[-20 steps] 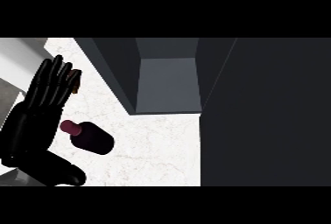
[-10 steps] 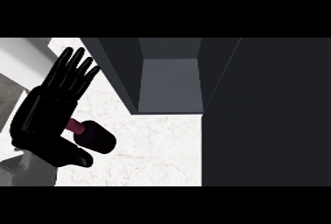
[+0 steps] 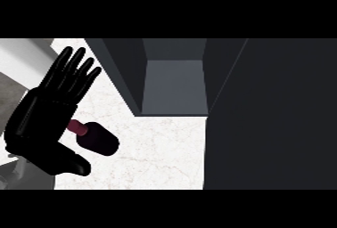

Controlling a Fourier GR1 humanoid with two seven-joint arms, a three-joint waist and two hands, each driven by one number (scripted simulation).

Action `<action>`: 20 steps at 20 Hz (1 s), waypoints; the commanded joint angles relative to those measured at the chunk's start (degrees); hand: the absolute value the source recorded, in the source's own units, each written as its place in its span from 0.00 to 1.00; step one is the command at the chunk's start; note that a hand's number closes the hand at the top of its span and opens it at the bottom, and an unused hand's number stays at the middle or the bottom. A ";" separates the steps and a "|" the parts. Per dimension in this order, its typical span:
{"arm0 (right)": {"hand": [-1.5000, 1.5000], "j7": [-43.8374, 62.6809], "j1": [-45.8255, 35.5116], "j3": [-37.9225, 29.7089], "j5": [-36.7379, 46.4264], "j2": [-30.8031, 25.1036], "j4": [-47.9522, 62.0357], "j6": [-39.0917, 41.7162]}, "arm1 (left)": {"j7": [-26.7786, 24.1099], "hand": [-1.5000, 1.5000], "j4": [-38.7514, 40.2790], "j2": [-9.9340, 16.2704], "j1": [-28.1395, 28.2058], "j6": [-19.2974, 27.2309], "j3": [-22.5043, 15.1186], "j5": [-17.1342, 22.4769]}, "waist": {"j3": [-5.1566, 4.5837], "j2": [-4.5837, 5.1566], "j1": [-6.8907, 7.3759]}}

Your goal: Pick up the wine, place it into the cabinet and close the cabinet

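Head view shows the wine (image 3: 96, 138) standing upright on the worktop (image 3: 158, 151), its long axis running from the reddish neck at upper left to the dark body at lower right. The left hand (image 3: 49, 120) is over the neck end, fingers straight and spread, thumb low beside the bottle, so it is open and grips nothing yet. I cannot tell if the palm touches the neck. The bottle stands just to the right of the palm, so I judge the fingers must curl around it next. The cabinet (image 3: 174, 84) stands open up and to the right, its dark door (image 3: 270, 116) further right. Nothing lies between. The right hand is not seen.
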 commanded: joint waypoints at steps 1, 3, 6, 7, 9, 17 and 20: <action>0.00 0.62 -1.05 -2.24 -1.74 -0.59 0.96 1.66 | 3.97 0.00 -5.24 -0.96 0.86 3.54 -1.91 -0.37 | 0.00 -0.03 0.08; 0.00 1.22 2.43 -0.13 0.19 0.65 -3.80 1.69 | 2.95 0.00 -5.18 0.02 3.36 1.31 -0.97 -0.07 | 0.00 -0.04 -0.01; 0.00 6.19 -0.32 -0.50 -1.81 0.25 -5.50 -0.06 | 0.07 0.00 -0.43 1.14 1.51 -1.96 1.75 1.80 | -0.02 0.00 -0.03; 0.00 5.95 -2.00 4.11 4.30 2.76 -4.24 -2.58 | 2.77 0.00 -2.93 0.75 1.29 0.49 -0.18 0.17 | -0.02 -0.01 0.08; 0.00 2.63 2.83 2.04 1.12 2.32 -4.41 1.07 | 2.91 0.00 -3.12 1.36 1.37 0.86 1.33 0.23 | 0.00 -0.02 -0.06; 0.00 3.43 -3.91 0.71 2.15 2.45 -0.12 0.24 | -0.74 0.00 -5.53 0.36 9.49 -1.66 -0.41 -4.01 | -0.01 0.00 0.18; 0.00 4.79 3.87 -0.38 -0.83 1.57 -7.53 2.67 | 2.22 0.00 -3.46 3.06 6.33 -0.25 3.69 -2.16 | 0.00 -0.06 -0.15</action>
